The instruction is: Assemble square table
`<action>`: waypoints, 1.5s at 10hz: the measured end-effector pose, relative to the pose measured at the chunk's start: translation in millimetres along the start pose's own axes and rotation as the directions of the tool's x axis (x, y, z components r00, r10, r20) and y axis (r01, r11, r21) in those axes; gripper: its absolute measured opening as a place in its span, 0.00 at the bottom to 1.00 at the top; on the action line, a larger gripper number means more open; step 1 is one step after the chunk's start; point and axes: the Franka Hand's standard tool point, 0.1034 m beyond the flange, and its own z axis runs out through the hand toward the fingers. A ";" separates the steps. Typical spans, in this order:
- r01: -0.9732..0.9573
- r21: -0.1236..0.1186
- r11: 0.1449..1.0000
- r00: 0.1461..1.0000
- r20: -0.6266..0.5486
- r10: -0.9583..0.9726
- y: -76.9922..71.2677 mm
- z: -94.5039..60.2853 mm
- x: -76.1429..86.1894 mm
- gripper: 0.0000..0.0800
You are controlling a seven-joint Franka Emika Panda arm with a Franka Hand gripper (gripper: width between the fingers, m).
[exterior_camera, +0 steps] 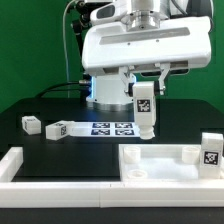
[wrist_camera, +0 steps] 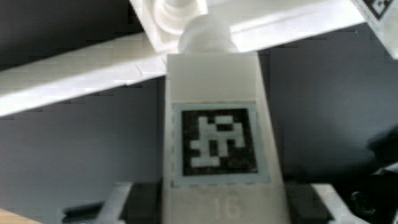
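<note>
**One leg clamped, poised above the tabletop's near-left socket**

Gripper [exterior_camera: 145,90] is clenched on a white table leg [exterior_camera: 146,114]. The leg is upright, with its tag facing the exterior camera. Its lower end hangs above the square tabletop panel [exterior_camera: 165,175], over the near socket on the exterior view's left. The panel lies at the front, close behind the white border bar [exterior_camera: 60,192].

How to do it well (my read):
- Centre the leg axis over the corner socket before going down, not during.
- Keep the leg plumb. The grip is high on it, so the foot can swing.
- Descend slowly. A tilted start will likely jam or cross-thread.
- Avoid side load. The panel looks loose and would slide.

Hidden or unclear:
- Both views show a socket.
- I can't tell how far above the panel the leg's foot hangs.
- In the wrist view the leg fills the middle of the frame, and the jaws show as dark pads on both sides of it at the bottom. The pale bar behind the leg is probably the white border bar, but I'm not sure.
- Another leg stands [exterior_camera: 210,150] at the panel's end on the exterior view's right.
- A further leg lies [exterior_camera: 60,128] beside the marker board [exterior_camera: 110,127].
- The small white part [exterior_camera: 30,124] beyond that looks like a fourth leg, end-on.
</note>
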 end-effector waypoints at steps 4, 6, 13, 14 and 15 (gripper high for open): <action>0.058 -0.024 0.998 0.998 -0.008 -0.058 10.9 19.8 0.7 0.36; 0.059 -0.029 0.998 0.998 -0.022 -0.060 13.2 28.1 12.6 0.36; 0.077 -0.032 0.997 0.997 0.011 -0.077 6.5 51.2 -6.3 0.36; 0.078 -0.034 0.996 0.997 0.016 -0.078 7.3 53.1 -9.2 0.36; 0.079 -0.034 0.996 0.997 0.018 -0.078 7.5 53.9 -10.6 0.36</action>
